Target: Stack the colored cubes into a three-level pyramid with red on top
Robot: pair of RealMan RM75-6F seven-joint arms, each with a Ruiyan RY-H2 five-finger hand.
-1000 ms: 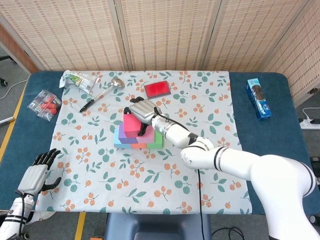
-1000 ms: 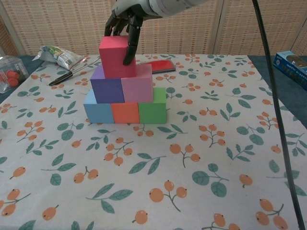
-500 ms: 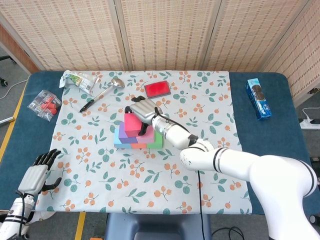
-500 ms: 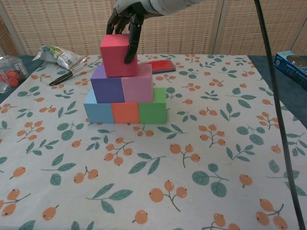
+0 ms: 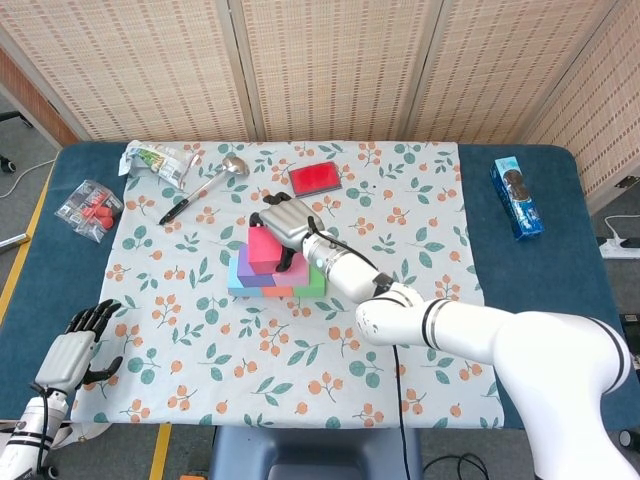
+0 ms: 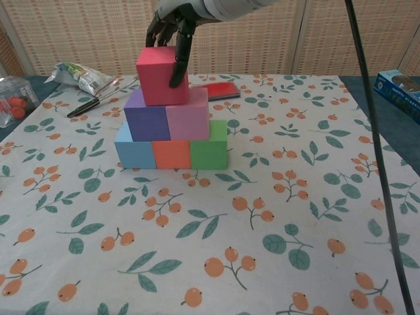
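A red cube (image 6: pixel 157 75) sits on top of a purple cube (image 6: pixel 146 121) and a pink cube (image 6: pixel 188 121). Below them stand a blue cube (image 6: pixel 134 154), an orange cube (image 6: pixel 171 155) and a green cube (image 6: pixel 209 152) in a row on the floral cloth. My right hand (image 6: pixel 172 26) comes down from above and grips the red cube (image 5: pixel 263 248), one finger on its right front face and the others behind it. My left hand (image 5: pixel 72 352) hangs at the table's near left corner, fingers apart and holding nothing.
A flat red box (image 5: pixel 316 178) lies just behind the stack. A ladle (image 5: pixel 215 180) and a snack bag (image 5: pixel 155 160) are at the back left. A clear packet (image 5: pixel 90 208) is at the left edge, a blue box (image 5: pixel 516 196) at the far right.
The red cube has hardly moved on the second level with my right hand still on it. The left hand has stayed put.
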